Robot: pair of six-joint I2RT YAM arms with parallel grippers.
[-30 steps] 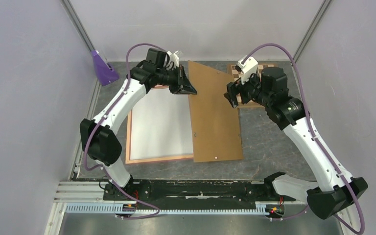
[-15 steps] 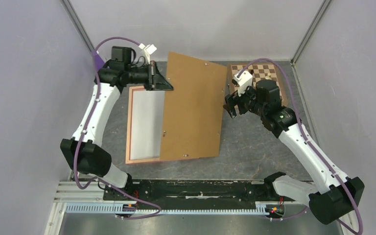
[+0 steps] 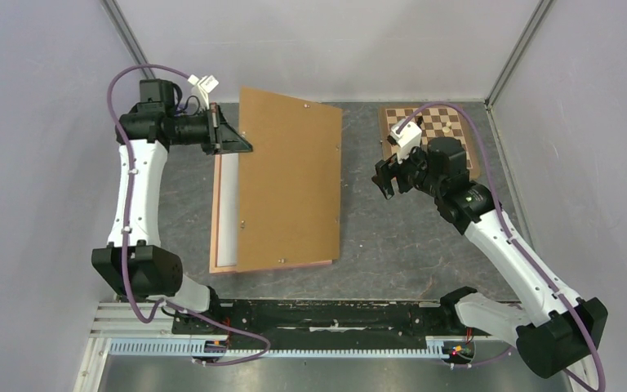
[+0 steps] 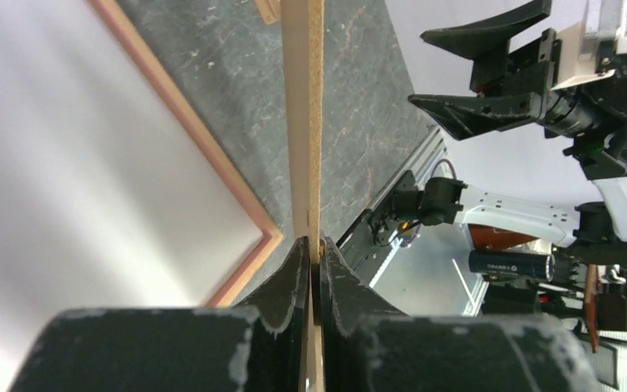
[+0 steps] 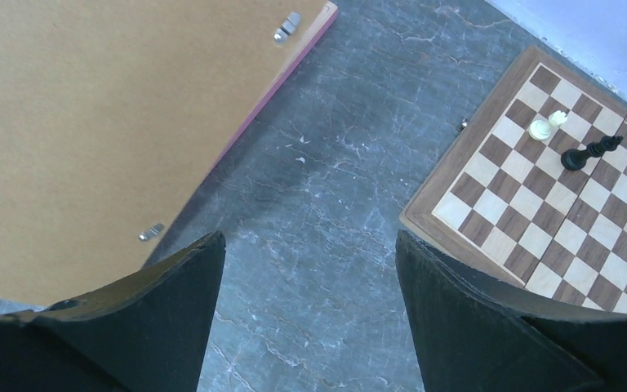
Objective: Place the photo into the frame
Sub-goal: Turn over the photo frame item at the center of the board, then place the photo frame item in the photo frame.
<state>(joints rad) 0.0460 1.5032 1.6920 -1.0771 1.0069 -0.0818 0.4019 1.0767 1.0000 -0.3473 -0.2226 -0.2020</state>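
The frame (image 3: pixel 213 214) lies flat at the left of the table, its salmon rim (image 4: pixel 188 140) around a white surface (image 3: pixel 226 214). The photo's printed side is out of view. My left gripper (image 3: pixel 241 147) is shut on the left edge of the plain brown backing board (image 3: pixel 290 180). It holds the board tilted over most of the frame. The left wrist view has the board's thin edge (image 4: pixel 303 122) pinched where that gripper (image 4: pixel 314 245) closes. My right gripper (image 3: pixel 384 175) hovers open right of the board, nothing between its fingers (image 5: pixel 188 310).
A brown-and-cream chessboard (image 3: pixel 441 131) lies at the back right with a few chess pieces (image 5: pixel 592 151) on it. Bare grey table (image 5: pixel 326 204) lies between the chessboard and the brown board. Small metal clips (image 5: pixel 287 26) sit along the board's edge.
My left gripper has swung the brown board leftwards from beside the frame to over it, covering most of the white surface. The right gripper lowered slightly.
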